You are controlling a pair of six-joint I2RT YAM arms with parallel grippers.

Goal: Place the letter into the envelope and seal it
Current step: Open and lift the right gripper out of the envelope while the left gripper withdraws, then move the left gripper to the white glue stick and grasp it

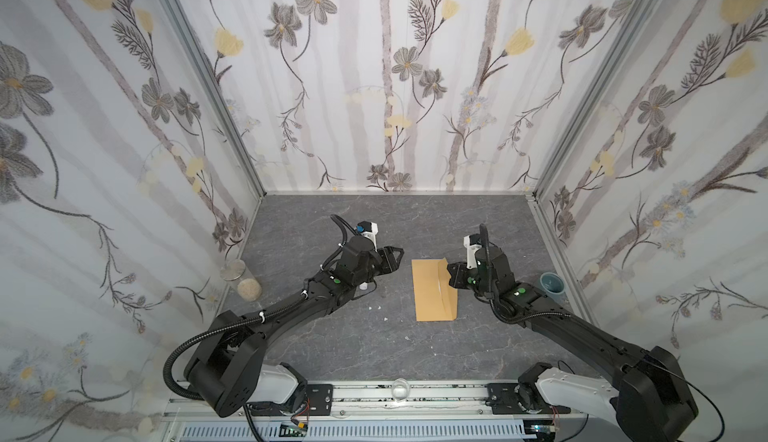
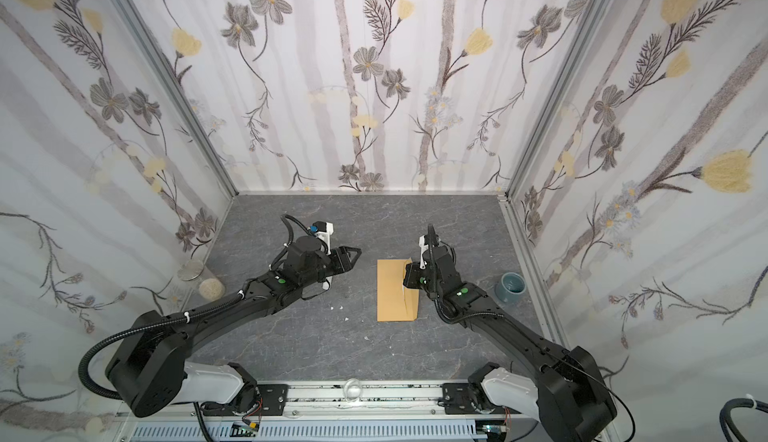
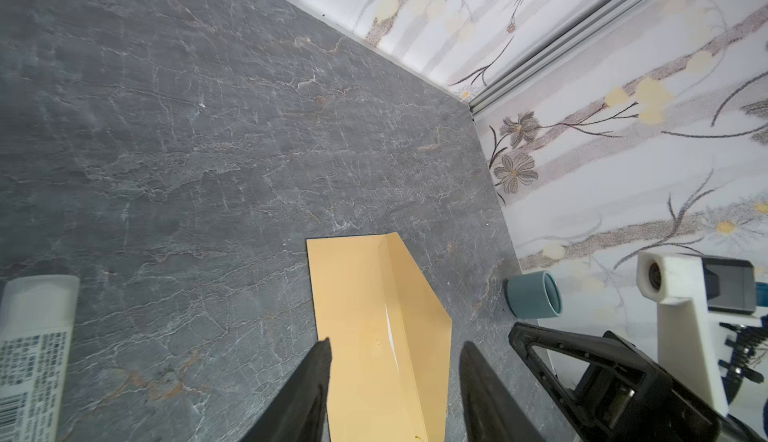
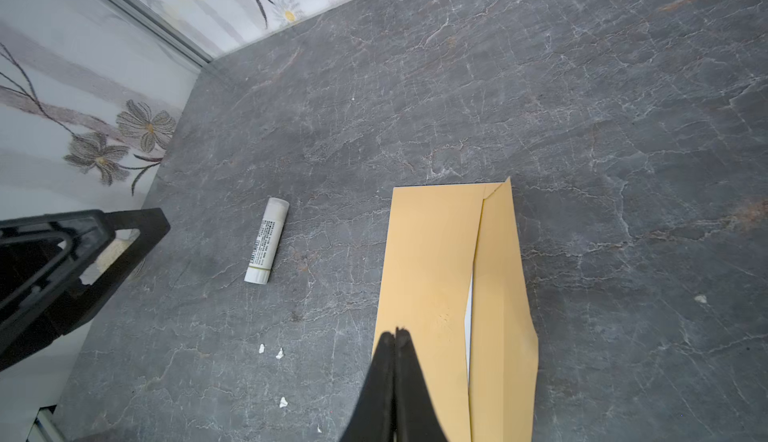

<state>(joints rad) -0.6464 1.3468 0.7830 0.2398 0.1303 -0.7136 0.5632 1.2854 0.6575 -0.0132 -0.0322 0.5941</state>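
Note:
The tan envelope [image 1: 432, 294] [image 2: 392, 294] lies flat on the grey table between the arms, its flap [image 4: 500, 294] folded along the right long side and slightly lifted. A thin white sliver of the letter [image 4: 469, 307] [image 3: 390, 334] shows at the envelope's mouth; the rest of it is hidden inside. My right gripper [image 4: 395, 332] [image 1: 449, 273] is shut with nothing between its fingers, tips over the envelope's body. My left gripper [image 3: 395, 344] [image 1: 398, 253] hangs open to the left of the envelope, holding nothing.
A white glue stick [image 4: 266, 240] [image 3: 33, 357] lies on the table left of the envelope, mostly under the left arm in both top views. Small white scraps [image 4: 270, 350] dot the table nearby. A blue cup [image 1: 552, 283] stands by the right wall, a glass jar [image 1: 239, 276] by the left.

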